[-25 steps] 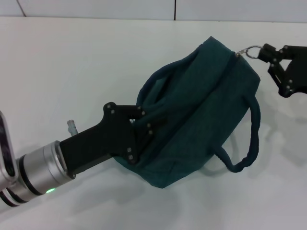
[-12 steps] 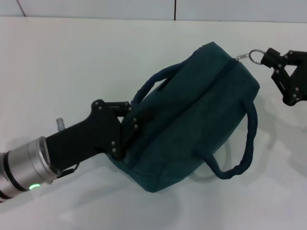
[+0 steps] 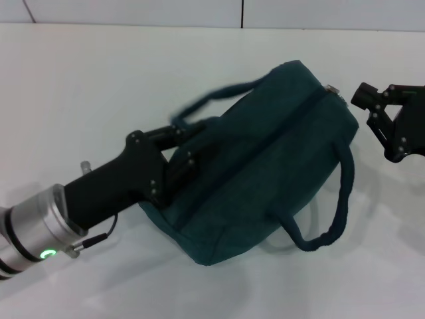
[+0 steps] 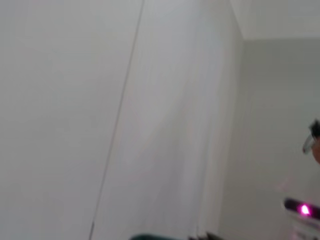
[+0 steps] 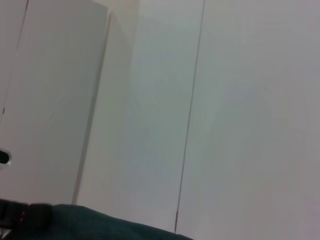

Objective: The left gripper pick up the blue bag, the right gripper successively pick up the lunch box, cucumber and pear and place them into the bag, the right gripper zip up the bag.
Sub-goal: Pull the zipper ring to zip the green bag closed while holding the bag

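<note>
Left gripper (image 3: 178,167) — opening at the left end of the bag (image 3: 265,159), which lies on the white table (image 3: 99,80) with its zipper shut along the top. Right gripper (image 3: 369,104) — positioned just beside the bag's right end at the zipper pull; fingers nearly together, nothing visibly held.

one blue bag (image 3: 265,159), two handles, two hands, one table (image 3: 99,80)

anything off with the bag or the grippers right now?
Nothing damaged or spilled. The blue bag lies tilted on the table, zipper closed, left gripper at its near end. The right gripper is beside the zipper end.
</note>
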### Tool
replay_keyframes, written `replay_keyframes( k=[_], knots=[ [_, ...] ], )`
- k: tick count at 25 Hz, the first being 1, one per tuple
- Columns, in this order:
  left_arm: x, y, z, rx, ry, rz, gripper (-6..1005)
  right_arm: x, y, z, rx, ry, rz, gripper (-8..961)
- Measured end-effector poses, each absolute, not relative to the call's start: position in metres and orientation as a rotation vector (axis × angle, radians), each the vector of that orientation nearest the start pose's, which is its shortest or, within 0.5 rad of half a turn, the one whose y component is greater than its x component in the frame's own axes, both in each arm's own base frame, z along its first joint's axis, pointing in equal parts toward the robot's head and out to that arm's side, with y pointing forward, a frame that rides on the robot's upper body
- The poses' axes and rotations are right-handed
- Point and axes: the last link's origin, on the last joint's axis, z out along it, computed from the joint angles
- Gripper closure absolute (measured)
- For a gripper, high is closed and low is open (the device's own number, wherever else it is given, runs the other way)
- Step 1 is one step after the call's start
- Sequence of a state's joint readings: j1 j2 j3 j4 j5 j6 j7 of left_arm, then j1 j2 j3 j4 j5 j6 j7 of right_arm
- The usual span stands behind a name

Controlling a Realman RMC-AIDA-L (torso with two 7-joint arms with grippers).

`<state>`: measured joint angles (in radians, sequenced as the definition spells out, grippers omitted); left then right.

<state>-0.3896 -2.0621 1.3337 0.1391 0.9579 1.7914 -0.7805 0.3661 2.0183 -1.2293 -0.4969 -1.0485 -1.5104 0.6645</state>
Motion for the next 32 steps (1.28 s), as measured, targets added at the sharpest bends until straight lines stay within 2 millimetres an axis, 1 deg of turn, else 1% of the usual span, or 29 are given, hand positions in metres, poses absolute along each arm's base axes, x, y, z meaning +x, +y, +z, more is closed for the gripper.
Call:
replay_keyframes(
  k=[1,5,7,11,12,18,20,23,25,28,32],
  knots=[
    [-0.257,0.245,-0.033,-2.350,-0.452,-1.455,850,0.253,0.310,0.006,-2.310,-0.015,1.037,927],
    [-0.260,0.247,-0.026,-2.279,-0.507,-1.496,680,0.253,0.307,0.006,-2.316,-0.017,1.042,926],
    [-0.259,0.249,-0.022,-2.265,-0.503,-1.506,601,0.253,0.306,0.006,-2.317,-0.018,1.045,926],
    [-0.252,0.258,-0.011,-2.280,-0.474,-1.548,459,0.253,0.306,0.006,-2.319,-0.020,1.049,925],
    [-0.250,0.262,-0.008,-2.290,-0.473,-1.555,423,0.253,0.306,0.005,-2.321,-0.020,1.050,925],
    [-0.243,0.283,0.010,-2.333,-0.464,-1.546,297,0.252,0.305,0.005,-2.325,-0.027,1.058,924],
    [-0.240,0.292,0.013,-2.361,-0.488,-1.527,255,0.252,0.305,0.005,-2.326,-0.030,1.060,924],
    [-0.235,0.311,0.010,-2.435,-0.597,-1.422,192,0.251,0.305,0.005,-2.326,-0.033,1.061,923],
    [-0.231,0.326,0.004,-2.496,-0.699,-1.310,177,0.251,0.305,0.005,-2.326,-0.033,1.061,923],
    [-0.220,0.341,-0.001,-2.555,-0.775,-1.216,154,0.251,0.305,0.005,-2.326,-0.029,1.059,923],
    [-0.205,0.357,-0.009,-2.611,-0.861,-1.111,245,0.253,0.305,0.004,-2.325,-0.020,1.053,922]
  ],
)
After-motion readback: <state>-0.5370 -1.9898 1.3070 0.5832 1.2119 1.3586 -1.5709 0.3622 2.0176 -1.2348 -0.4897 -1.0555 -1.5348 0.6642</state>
